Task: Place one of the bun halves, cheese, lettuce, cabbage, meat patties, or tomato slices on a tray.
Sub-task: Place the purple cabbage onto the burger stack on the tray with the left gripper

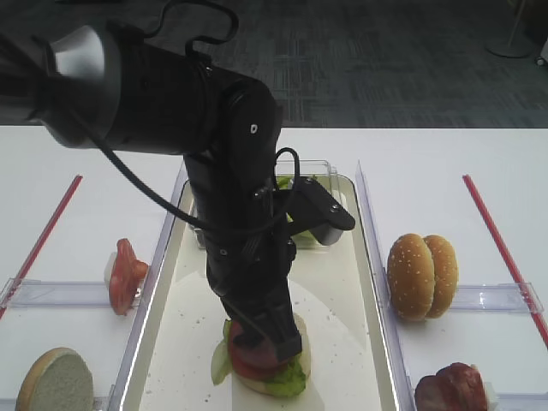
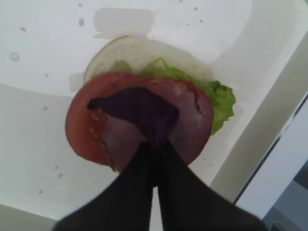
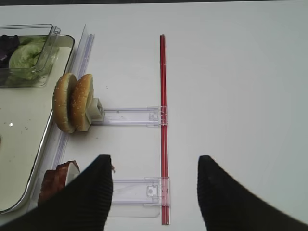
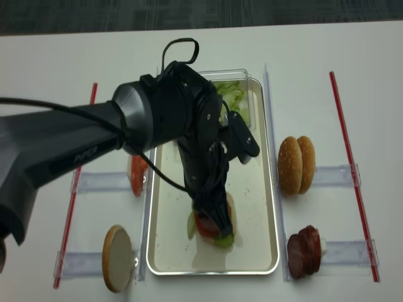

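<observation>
My left gripper is shut on a dark purple cabbage leaf, which lies on a stack on the cream tray. The stack is a pink meat patty over a red tomato slice, green lettuce and a pale bun half. From above, the left arm hides most of the stack. My right gripper hangs open over the white table right of the tray, with nothing between its fingers.
A clear box of lettuce sits at the tray's far end. Two sesame bun halves and meat patties stand in holders on the right. Tomato slices and a bun half stand on the left. Red strips edge both sides.
</observation>
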You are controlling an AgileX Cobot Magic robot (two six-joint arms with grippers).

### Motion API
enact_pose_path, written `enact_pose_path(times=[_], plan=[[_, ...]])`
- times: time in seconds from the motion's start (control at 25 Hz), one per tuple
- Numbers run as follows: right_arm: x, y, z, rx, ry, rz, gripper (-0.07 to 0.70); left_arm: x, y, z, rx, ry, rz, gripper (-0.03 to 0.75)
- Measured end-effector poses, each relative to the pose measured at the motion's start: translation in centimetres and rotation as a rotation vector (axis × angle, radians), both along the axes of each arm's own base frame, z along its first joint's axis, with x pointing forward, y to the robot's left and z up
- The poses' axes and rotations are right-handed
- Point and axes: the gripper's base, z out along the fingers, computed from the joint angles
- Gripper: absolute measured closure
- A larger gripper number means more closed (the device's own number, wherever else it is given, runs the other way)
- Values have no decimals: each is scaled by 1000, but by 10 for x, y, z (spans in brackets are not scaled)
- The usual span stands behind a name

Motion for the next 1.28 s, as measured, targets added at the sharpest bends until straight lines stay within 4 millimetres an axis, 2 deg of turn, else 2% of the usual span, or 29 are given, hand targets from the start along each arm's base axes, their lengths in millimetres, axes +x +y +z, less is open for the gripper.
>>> enact_pose_path(times=[0.44, 0.6, 0.88, 1.16, 1.28], plan=[[0, 0, 0, -2, 0, 1, 206, -1, 0, 0, 6, 5, -3, 727], [0, 0, 0, -2, 0, 1, 206, -1, 0, 0, 9, 9, -4, 702], [0, 0, 0, -2, 0, 1, 206, -2, 1, 0, 20, 20, -1, 567], [0, 0, 0, -2, 0, 1, 206, -3, 1, 0, 23, 26, 25, 321], [0, 0, 0, -2, 0, 1, 206, -3, 1, 0, 23, 27, 42, 267]])
